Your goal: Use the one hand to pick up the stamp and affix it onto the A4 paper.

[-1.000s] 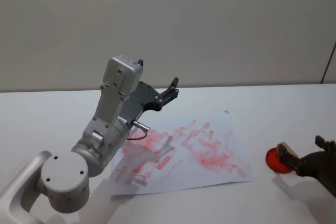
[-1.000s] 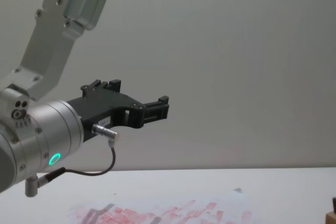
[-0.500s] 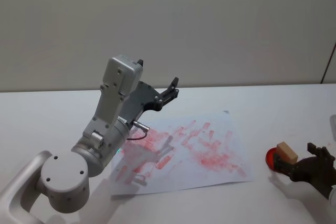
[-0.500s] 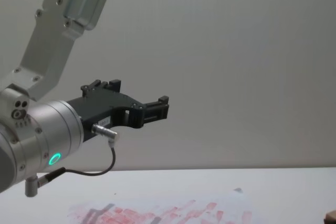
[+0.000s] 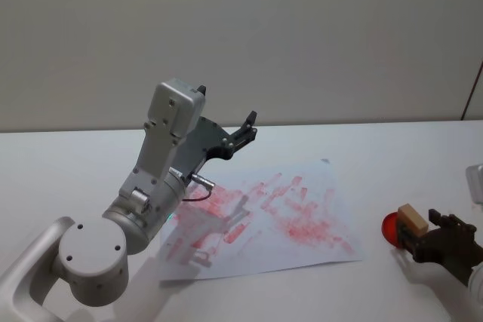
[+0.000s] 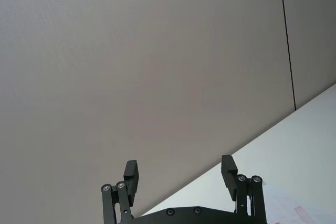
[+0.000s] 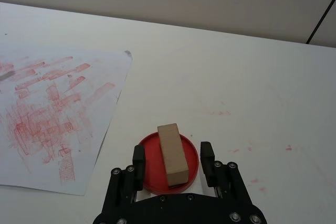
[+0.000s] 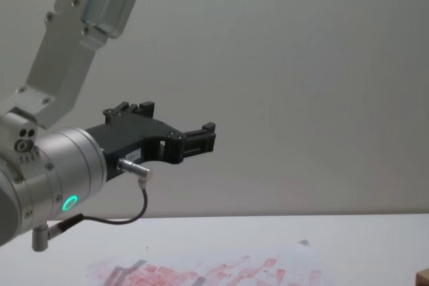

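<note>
We see the stamp [image 7: 172,153] lying in the red ink dish [image 7: 151,170] — near the A4 paper [image 7: 58,114], on its right. Right gripper [image 7: 172,149] sits at the dish, fingers apart either side of the stamp, not touching. Left gripper [image 6: 179,164] parked high at left (fingers spread too).

The stamp [image 7: 173,156] stands on a red pad [image 7: 153,158] just beside the A4 paper [image 7: 58,103], with a gap on each flank between it and the spread jaws of the right gripper [image 7: 172,151]. The left gripper [image 5: 249,121] hangs high over the sheet's left side; the right half lies unobstructed on the counter [image 7: 236,77].
</note>
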